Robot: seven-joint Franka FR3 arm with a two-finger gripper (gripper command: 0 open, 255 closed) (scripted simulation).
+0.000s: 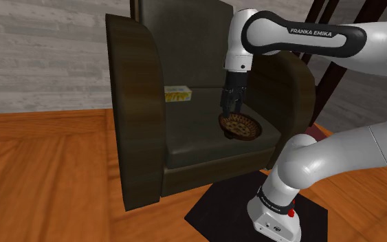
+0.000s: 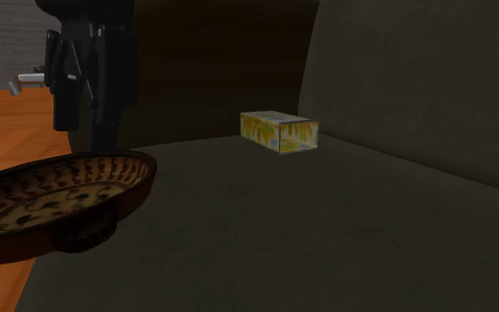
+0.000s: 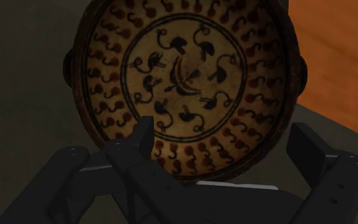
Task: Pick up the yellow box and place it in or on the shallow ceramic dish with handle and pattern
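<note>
Shoulder view: the white arm (image 1: 302, 34) reaches over a dark armchair (image 1: 140, 124), and its black pincer (image 1: 229, 110) hangs just above the patterned dish (image 1: 241, 127), which sits near the front edge of the seat cushion. The yellow box (image 1: 177, 94) lies farther back on the same cushion, close to the backrest and well apart from both dish and pincer. Wrist view: the two fingers (image 3: 142, 137) stand apart with nothing between them, and beyond them lies the dish (image 3: 184, 83), brown-rimmed, with dark curling marks and a small lug on each side. Second exterior view: the box (image 2: 279, 131) rests flat behind the dish (image 2: 52, 199). A wooden floor (image 1: 40, 165) surrounds the armchair.
</note>
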